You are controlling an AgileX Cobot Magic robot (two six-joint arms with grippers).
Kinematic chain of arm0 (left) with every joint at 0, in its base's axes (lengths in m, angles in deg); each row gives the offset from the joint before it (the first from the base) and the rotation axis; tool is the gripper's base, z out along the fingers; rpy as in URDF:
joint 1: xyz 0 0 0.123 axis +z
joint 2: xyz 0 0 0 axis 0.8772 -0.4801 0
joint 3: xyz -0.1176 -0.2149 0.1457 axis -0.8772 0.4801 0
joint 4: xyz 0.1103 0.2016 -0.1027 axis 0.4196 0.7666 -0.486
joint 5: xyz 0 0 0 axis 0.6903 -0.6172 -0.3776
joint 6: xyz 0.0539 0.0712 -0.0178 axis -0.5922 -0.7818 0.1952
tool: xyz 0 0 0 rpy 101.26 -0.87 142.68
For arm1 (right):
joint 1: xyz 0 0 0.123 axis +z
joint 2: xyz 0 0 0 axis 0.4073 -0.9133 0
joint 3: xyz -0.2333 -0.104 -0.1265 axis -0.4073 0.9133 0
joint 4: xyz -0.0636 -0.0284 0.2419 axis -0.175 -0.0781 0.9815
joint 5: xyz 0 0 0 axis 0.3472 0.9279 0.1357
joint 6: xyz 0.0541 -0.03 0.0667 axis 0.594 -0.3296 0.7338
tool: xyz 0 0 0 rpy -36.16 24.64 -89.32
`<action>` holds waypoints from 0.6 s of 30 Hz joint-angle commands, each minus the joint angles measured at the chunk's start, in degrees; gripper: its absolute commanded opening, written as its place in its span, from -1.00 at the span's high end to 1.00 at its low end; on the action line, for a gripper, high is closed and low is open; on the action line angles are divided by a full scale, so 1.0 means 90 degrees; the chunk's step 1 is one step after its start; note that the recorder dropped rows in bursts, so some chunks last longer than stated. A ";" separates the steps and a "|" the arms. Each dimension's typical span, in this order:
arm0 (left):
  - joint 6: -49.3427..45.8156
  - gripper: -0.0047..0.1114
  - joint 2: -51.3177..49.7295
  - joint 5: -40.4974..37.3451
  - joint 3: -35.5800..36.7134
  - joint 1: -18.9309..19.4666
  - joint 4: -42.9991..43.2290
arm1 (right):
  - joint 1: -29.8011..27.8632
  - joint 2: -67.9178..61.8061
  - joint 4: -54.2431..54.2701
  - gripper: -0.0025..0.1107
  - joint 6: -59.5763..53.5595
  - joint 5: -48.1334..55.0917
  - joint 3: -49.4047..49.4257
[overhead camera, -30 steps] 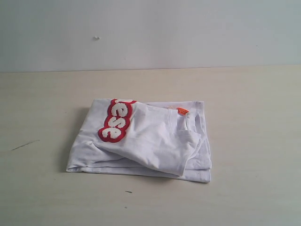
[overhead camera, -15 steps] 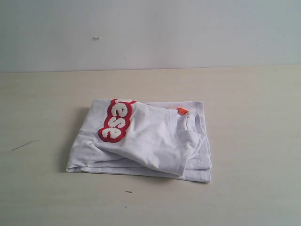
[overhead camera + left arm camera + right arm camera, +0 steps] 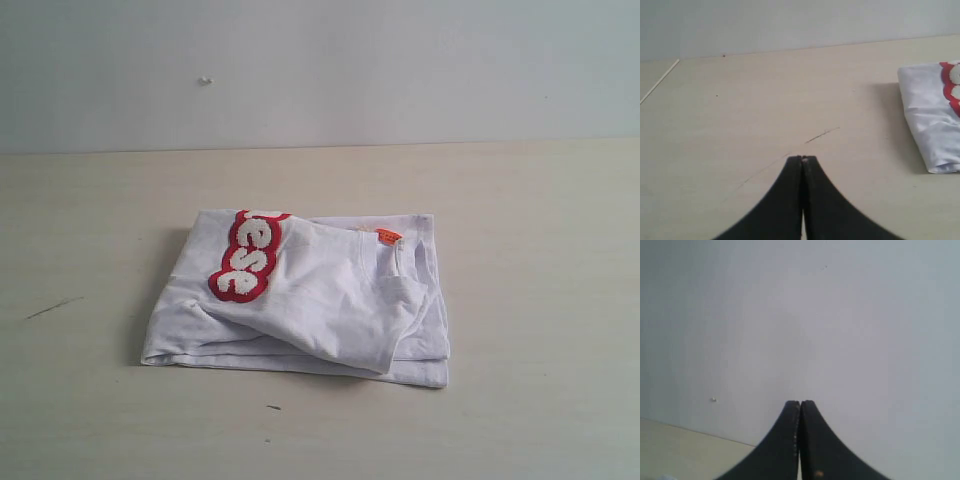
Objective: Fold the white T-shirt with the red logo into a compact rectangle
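The white T-shirt (image 3: 320, 305) lies folded in a rough rectangle at the middle of the table, layers stacked and a little uneven. Part of the red logo (image 3: 245, 257) shows on its upper left, and an orange neck tag (image 3: 388, 236) by the collar. In the left wrist view one end of the T-shirt (image 3: 930, 115) and a bit of the red logo (image 3: 950, 82) show. My left gripper (image 3: 803, 159) is shut and empty over bare table, apart from the shirt. My right gripper (image 3: 800, 403) is shut and empty, facing the wall. Neither arm appears in the exterior view.
The pale wooden table (image 3: 540, 230) runs back to a plain grey wall (image 3: 400, 70). A thin dark scratch (image 3: 821, 134) marks the tabletop beyond my left gripper, and another dark mark (image 3: 52, 307) lies in front of the shirt.
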 commanded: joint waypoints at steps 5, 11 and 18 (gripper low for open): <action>-0.0034 0.92 0.0025 -0.0028 0.0016 0.0006 0.0006 | 0.0005 0.0037 -0.0007 0.96 -0.0006 -0.0035 0.0043; -0.0034 0.92 0.0025 -0.0028 0.0016 0.0006 0.0006 | 0.0005 0.0037 -0.0193 0.96 -0.0006 0.0499 0.0043; -0.0034 0.92 0.0025 -0.0028 0.0016 0.0006 0.0006 | -0.0277 0.0309 -0.0197 0.96 0.0013 0.1106 0.0766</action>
